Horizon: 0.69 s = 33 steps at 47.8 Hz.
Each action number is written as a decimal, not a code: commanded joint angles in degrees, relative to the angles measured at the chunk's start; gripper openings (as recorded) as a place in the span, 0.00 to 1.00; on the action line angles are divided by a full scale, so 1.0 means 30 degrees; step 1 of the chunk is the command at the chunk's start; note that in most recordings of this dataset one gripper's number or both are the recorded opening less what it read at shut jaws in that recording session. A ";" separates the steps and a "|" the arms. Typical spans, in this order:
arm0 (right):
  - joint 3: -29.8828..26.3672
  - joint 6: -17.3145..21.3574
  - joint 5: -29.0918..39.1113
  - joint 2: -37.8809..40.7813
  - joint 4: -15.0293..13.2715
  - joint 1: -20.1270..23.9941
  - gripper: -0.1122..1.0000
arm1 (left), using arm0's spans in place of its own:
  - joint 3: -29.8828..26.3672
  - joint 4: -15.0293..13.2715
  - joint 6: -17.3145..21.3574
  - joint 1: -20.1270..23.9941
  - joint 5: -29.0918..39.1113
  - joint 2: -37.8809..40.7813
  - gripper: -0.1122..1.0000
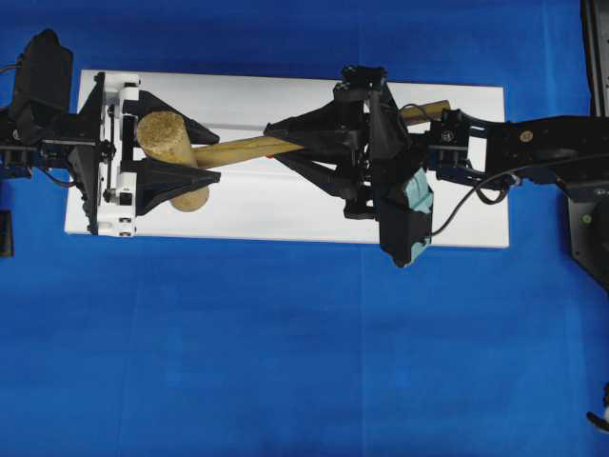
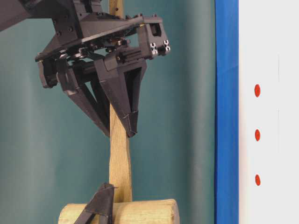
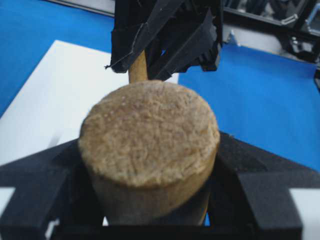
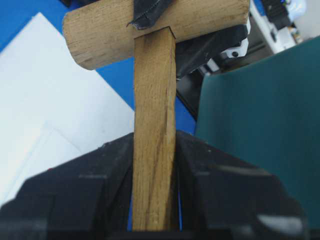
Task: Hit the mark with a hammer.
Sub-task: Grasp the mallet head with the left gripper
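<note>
Pale wood against black plastic: the hammer (image 1: 205, 148) hangs above the white board (image 1: 285, 214), which lies on blue cloth (image 1: 285, 362), carried by both arms at once. In the overhead view its thick head sits at the left end of the board and its flat handle runs right, past the middle.

The left gripper (image 1: 195, 152) has its fingers (image 3: 40, 175) about half open, one on each side of the round head, and the left wrist view shows them pressed to its flanks, so it holds the head. The right gripper (image 1: 285, 148) has its fingers (image 4: 80, 190) drawn narrow on the handle, clamping the flat faces roughly midway along, as the right wrist view shows plainly.

This looks like a handover from head to handle, with the strike yet to come. To do it well, the right grip should be firm and square on the flat faces before the left lets go, or the heavy head will swing the handle down between the pads. The left fingers ought to open fully and draw clear to the left without nudging the head. A hold nearer the handle's free end would give more swing but less control.

Three red marks (image 2: 257, 135) show on the board in the table-level view; which one is the target I cannot tell.
</note>
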 commanded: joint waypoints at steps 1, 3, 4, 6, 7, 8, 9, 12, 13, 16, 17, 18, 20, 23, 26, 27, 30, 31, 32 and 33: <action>-0.0410 0.0293 0.0117 -0.0527 0.0146 -0.0088 0.21 | -0.0293 0.0059 0.0117 0.0029 -0.0146 -0.0264 0.50; -0.0410 0.0352 0.0146 -0.0527 0.0146 -0.0059 0.27 | -0.0322 0.0059 0.0117 0.0029 -0.0146 -0.0293 0.50; -0.0410 0.0439 0.0205 -0.0527 0.0146 -0.0059 0.33 | -0.0293 0.0059 0.0117 0.0059 -0.0146 -0.0264 0.50; -0.0410 0.0527 0.0205 -0.0527 0.0176 -0.0059 0.43 | -0.0293 0.0059 0.0146 0.0029 -0.0146 -0.0264 0.50; -0.0439 0.0615 0.0176 -0.0557 0.0176 -0.0088 0.49 | -0.0322 0.0059 0.0146 0.0029 -0.0146 -0.0264 0.50; -0.0439 0.0674 0.0205 -0.0557 0.0176 -0.0059 0.55 | -0.0322 0.0059 0.0146 0.0059 -0.0146 -0.0264 0.50; -0.0439 0.0762 0.0205 -0.0586 0.0205 -0.0059 0.61 | -0.0293 0.0059 0.0176 0.0029 -0.0146 -0.0264 0.50; -0.0410 0.1084 0.0205 -0.0615 0.0322 0.0029 0.78 | -0.0293 0.0059 0.0205 0.0029 -0.0146 -0.0293 0.50; -0.0439 0.1201 0.0205 -0.0615 0.0381 0.0059 0.82 | -0.0293 0.0059 0.0205 0.0029 -0.0117 -0.0293 0.50; -0.0439 0.1670 0.0352 -0.0732 0.0469 0.0088 0.95 | -0.0293 0.0088 0.0293 0.0059 -0.0146 -0.0293 0.50; -0.0439 0.1787 0.0410 -0.0762 0.0527 0.0088 0.97 | -0.0293 0.0088 0.0293 0.0029 -0.0146 -0.0264 0.50; -0.0439 0.1934 0.0527 -0.0820 0.0557 0.0117 0.98 | -0.0293 0.0088 0.0322 0.0059 -0.0146 -0.0264 0.50; -0.0439 0.2285 0.0879 -0.0937 0.0615 0.0117 0.98 | -0.0293 0.0088 0.0381 0.0029 -0.0117 -0.0264 0.50; -0.0469 0.2754 0.1318 -0.1172 0.0674 0.0117 0.97 | -0.0293 0.0146 0.0498 0.0059 -0.0088 -0.0293 0.50; -0.0439 0.3281 0.1729 -0.1465 0.0879 0.0088 0.97 | -0.0293 0.0176 0.0879 0.0029 0.0088 -0.0264 0.50; -0.0439 0.3457 0.1816 -0.1553 0.0967 0.0088 0.97 | -0.0322 0.0176 0.1055 0.0029 0.0176 -0.0264 0.50; -0.0381 0.3955 0.2168 -0.1758 0.1201 0.0117 0.97 | -0.0352 0.0176 0.1816 -0.0029 0.0439 -0.0264 0.50; -0.0410 0.4102 0.2285 -0.1758 0.1289 0.0117 0.97 | -0.0352 0.0176 0.2109 -0.0088 0.0498 -0.0264 0.50; -0.0410 0.4277 0.2373 -0.1787 0.1377 0.0117 0.97 | -0.0352 0.0205 0.2461 -0.0146 0.0557 -0.0264 0.50; -0.0410 0.4453 0.2520 -0.1787 0.1465 0.0117 0.97 | -0.0381 0.0205 0.2813 -0.0205 0.0615 -0.0234 0.50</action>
